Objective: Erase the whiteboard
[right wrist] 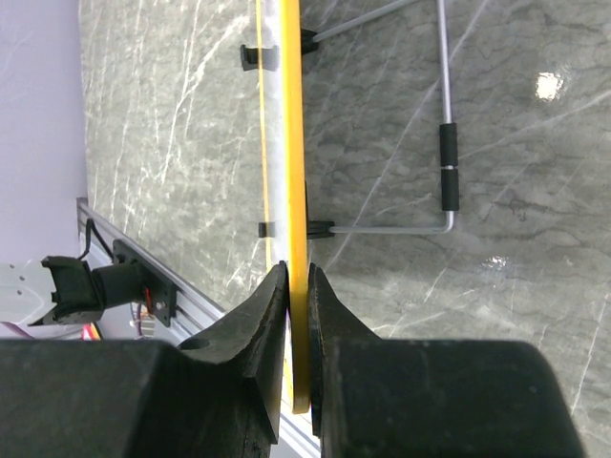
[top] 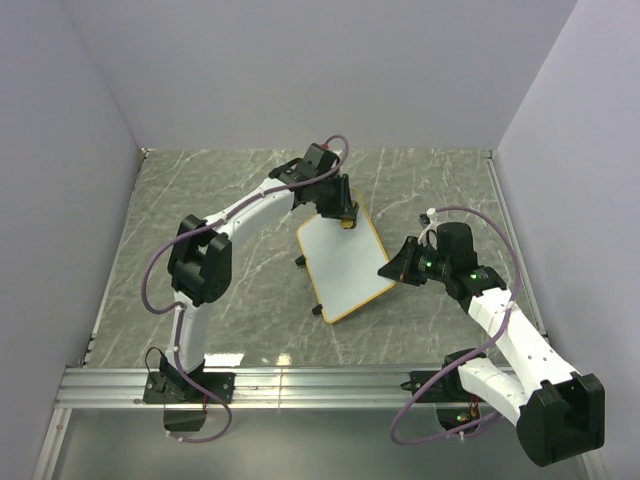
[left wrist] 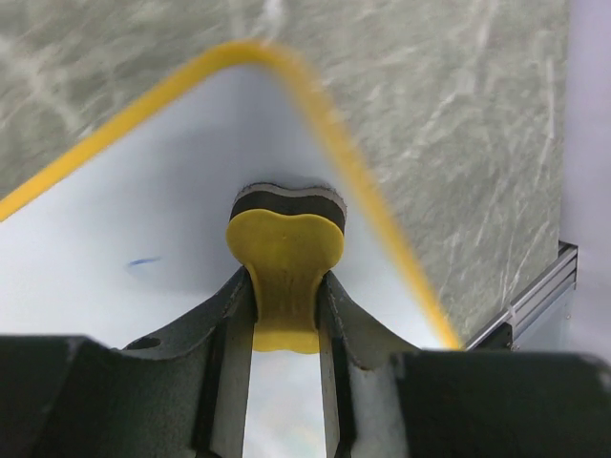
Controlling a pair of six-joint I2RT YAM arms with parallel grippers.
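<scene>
Spreading under everything is the grey marbled tabletop point(top: 200, 200). Near its middle the whiteboard point(top: 345, 268) sits on a wire stand point(right wrist: 444, 162), with an orange-yellow frame all round. My right fingers point(top: 397, 269) pinch the board's right edge, 1 finger on each face. My left fingers point(top: 345, 214) are at its far corner, clamped on a yellow bone-shaped eraser point(left wrist: 284, 250) whose dark pad is pressed to the white surface. Beside the eraser, 1 small blue mark point(left wrist: 143, 260) shows on the board.
</scene>
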